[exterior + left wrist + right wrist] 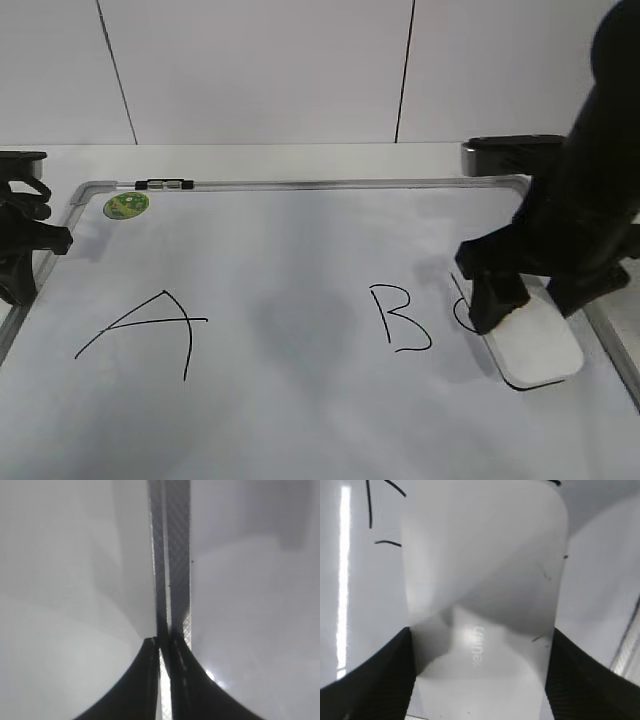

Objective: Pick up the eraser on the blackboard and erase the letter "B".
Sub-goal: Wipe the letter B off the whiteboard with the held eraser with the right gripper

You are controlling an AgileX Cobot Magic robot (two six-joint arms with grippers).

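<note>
The white blackboard (300,250) lies flat with a grey frame. The letter "B" (400,318) is drawn in thin black right of centre. The white eraser (540,345) is held up off the board just right of the B, partly over the letter C (460,312). My right gripper (535,305) holds the eraser, one finger against each long side. In the right wrist view the eraser (480,580) fills the space between the two fingers (480,680), and black strokes (370,505) show at the top left. My left gripper (30,245) is shut and empty at the board's left edge.
The letter A (150,330) is on the board's left half. A green sticker (126,205) and a small black-and-silver clip (165,184) are at the back left corner. The left wrist view shows the frame strip (175,555) under the shut fingers (162,645).
</note>
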